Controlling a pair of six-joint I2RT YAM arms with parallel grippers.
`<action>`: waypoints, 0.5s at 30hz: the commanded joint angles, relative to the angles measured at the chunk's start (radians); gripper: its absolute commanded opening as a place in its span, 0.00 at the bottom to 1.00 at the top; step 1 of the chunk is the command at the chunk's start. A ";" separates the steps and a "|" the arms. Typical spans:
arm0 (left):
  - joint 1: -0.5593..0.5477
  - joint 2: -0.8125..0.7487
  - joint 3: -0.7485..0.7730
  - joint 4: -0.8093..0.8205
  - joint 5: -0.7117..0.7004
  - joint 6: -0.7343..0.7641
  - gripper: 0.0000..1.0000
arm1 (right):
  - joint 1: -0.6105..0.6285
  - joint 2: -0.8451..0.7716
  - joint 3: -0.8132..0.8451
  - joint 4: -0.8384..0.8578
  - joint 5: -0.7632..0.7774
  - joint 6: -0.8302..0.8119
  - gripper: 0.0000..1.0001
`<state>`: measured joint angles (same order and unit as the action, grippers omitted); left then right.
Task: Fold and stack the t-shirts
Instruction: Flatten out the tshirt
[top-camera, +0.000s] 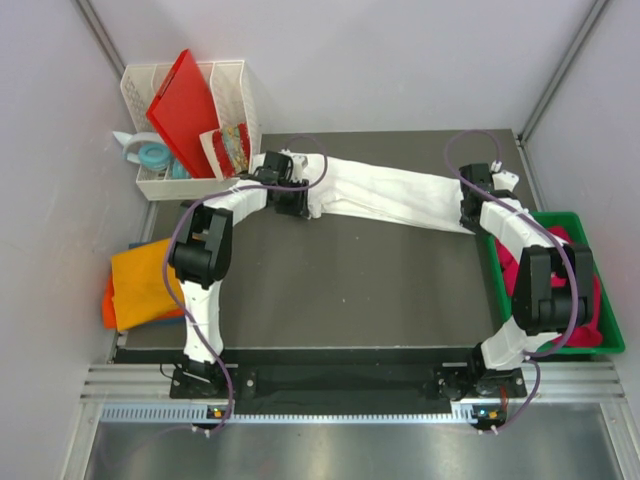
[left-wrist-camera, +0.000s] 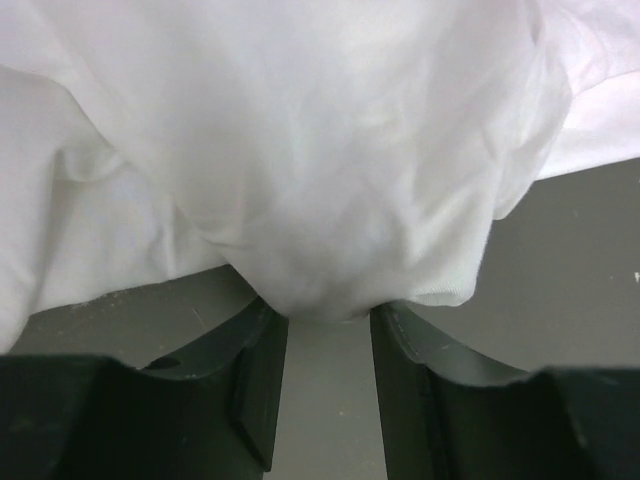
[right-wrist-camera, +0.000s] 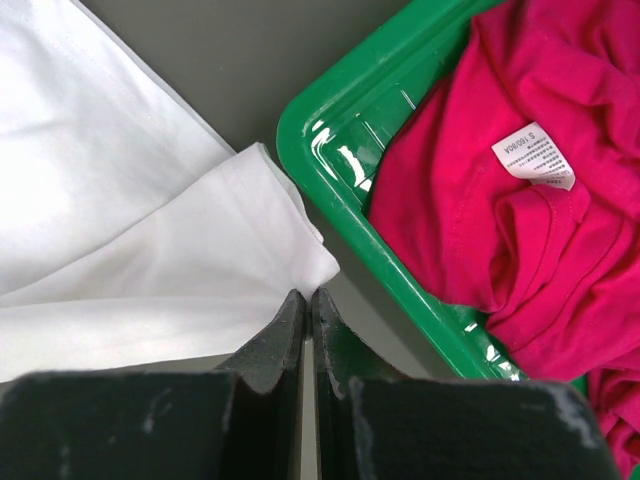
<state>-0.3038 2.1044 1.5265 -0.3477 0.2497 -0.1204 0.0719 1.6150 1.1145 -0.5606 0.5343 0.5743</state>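
Right gripper (right-wrist-camera: 305, 292) pinches the white t-shirt (top-camera: 390, 195) by a corner; left gripper (left-wrist-camera: 330, 310) stands half-spread around its bunched edge; folding looks barely begun (orange t-shirt (top-camera: 140, 280) stacked, magenta t-shirt (right-wrist-camera: 480, 190) waiting in green bin (right-wrist-camera: 330, 140)).

I saw white t-shirt (top-camera: 385, 197) spanning 11 to 2 o'clock, left gripper (top-camera: 300, 203) to right gripper (top-camera: 470, 214); orange t-shirt (top-camera: 140, 282) at 8, green bin (top-camera: 602, 345) at 4.

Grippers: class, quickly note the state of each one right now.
Left gripper: open, jaws either side of bunched white t-shirt.
Right gripper: shut on white t-shirt corner.
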 joint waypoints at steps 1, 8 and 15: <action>-0.003 0.028 0.031 0.036 0.006 0.011 0.42 | 0.006 -0.009 0.004 0.028 0.021 -0.010 0.00; -0.003 0.023 0.031 0.024 -0.004 0.036 0.01 | 0.006 -0.010 -0.005 0.034 0.018 -0.011 0.00; -0.003 -0.145 0.046 -0.078 -0.064 0.103 0.00 | 0.005 -0.029 -0.007 0.031 0.013 -0.017 0.00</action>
<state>-0.3038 2.1178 1.5318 -0.3534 0.2371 -0.0750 0.0719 1.6150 1.1103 -0.5522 0.5339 0.5682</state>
